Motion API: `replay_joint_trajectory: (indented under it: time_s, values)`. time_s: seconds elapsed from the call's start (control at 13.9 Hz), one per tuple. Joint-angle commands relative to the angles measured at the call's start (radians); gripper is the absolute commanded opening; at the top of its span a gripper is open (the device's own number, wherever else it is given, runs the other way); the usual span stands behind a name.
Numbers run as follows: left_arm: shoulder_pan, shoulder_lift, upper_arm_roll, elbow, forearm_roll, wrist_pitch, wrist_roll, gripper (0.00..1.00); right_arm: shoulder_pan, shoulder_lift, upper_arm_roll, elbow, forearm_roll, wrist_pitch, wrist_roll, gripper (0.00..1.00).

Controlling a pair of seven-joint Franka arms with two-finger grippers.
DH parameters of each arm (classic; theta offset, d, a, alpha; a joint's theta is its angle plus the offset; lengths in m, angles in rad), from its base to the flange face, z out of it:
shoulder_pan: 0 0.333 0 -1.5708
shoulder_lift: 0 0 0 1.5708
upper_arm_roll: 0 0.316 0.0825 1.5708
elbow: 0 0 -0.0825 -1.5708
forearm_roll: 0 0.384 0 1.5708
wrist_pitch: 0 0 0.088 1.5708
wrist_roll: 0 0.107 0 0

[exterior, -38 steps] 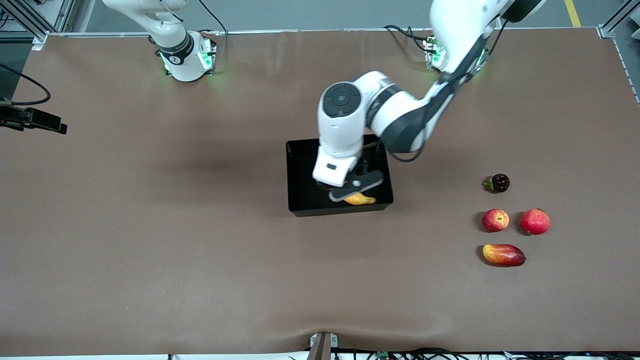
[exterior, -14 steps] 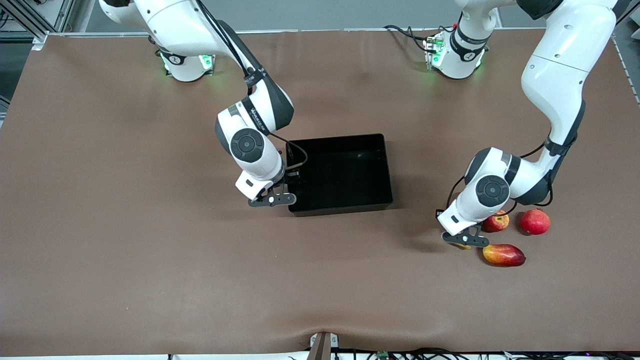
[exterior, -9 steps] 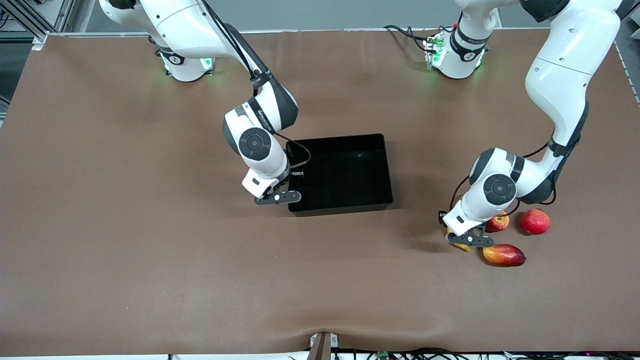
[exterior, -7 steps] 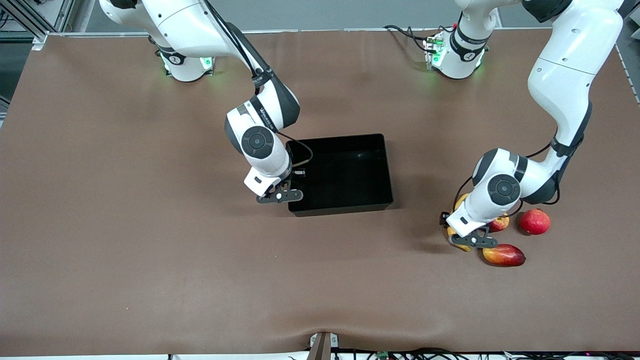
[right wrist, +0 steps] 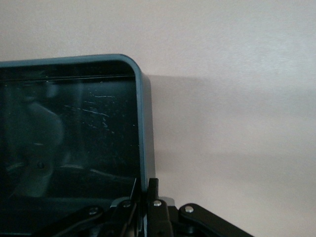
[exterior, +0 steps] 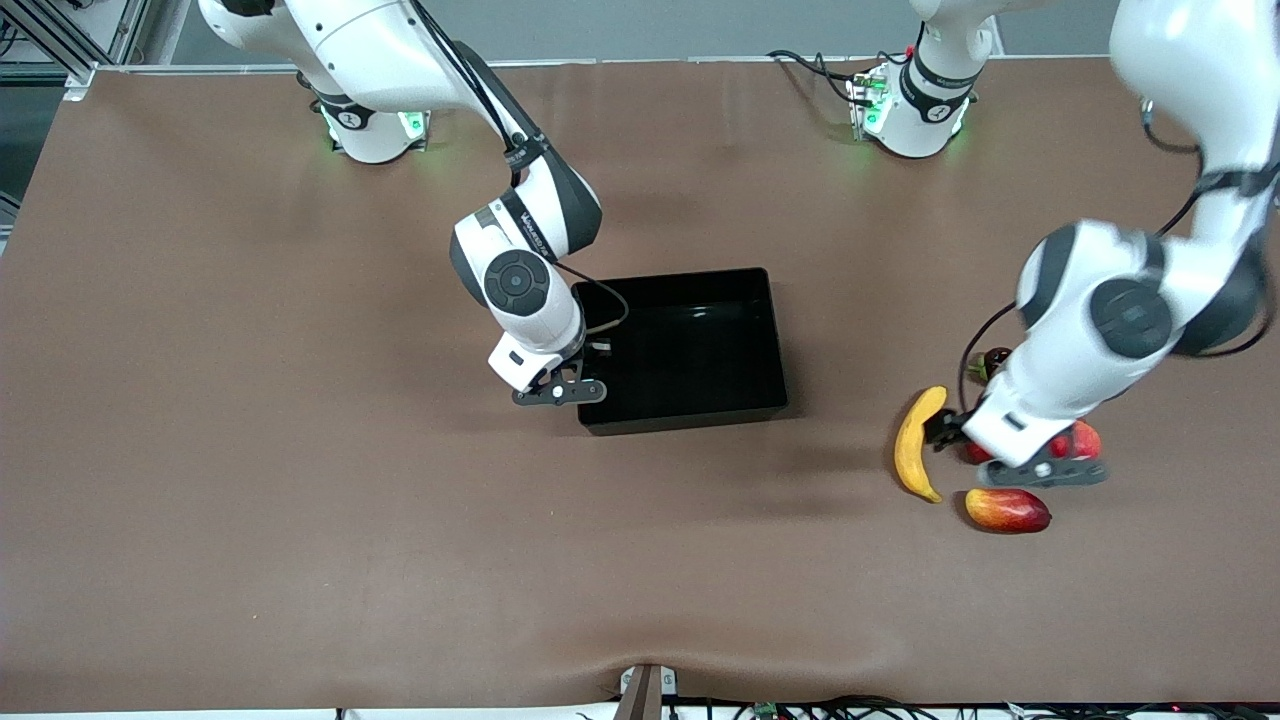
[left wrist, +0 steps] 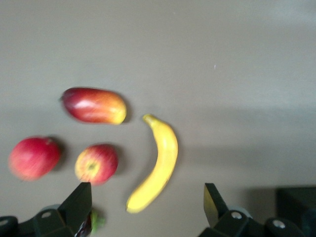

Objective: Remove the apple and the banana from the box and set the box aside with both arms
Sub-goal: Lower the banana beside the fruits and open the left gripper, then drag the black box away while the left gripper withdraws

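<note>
Your right gripper [exterior: 558, 392] was clamped on the box [exterior: 680, 345] wall at its end, while your left gripper [exterior: 1040, 470], fingers apart, hung over the apple [left wrist: 96, 163], banana [exterior: 918, 442] beside it, box well away.

Box [exterior: 690, 345] mid-table; banana [exterior: 917, 443], apple [left wrist: 96, 164], mango [exterior: 1007, 510] clustered toward left arm's end, mango nearest front camera.

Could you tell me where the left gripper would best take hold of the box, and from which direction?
On the box wall toward the left arm's end of the table, coming straight down with one finger inside and one outside. The walls are low, thin and upright, and the right gripper is already shut on the other end wall. The left gripper hangs open above the fruits.
</note>
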Motion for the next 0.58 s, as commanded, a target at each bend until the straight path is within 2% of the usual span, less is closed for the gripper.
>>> replay_joint_trajectory:
  time_s: [0.0,0.22,0.36,0.5]
  values:
    - [0.004,-0.038,-0.002,0.119,-0.041,-0.221,0.007,1.00,-0.086,-0.079,0.001,0.046,0.016,-0.150,0.006,0.00]
    - [0.005,-0.113,-0.003,0.198,-0.041,-0.364,0.009,1.00,-0.217,-0.156,-0.002,0.043,0.092,-0.243,-0.081,0.00]
    - [0.005,-0.201,0.001,0.193,-0.047,-0.427,0.038,1.00,-0.333,-0.176,0.000,0.043,0.095,-0.308,-0.133,0.00]
    - [0.019,-0.258,0.006,0.192,-0.109,-0.468,0.061,1.00,-0.425,-0.189,-0.005,0.037,0.083,-0.375,-0.217,0.00]
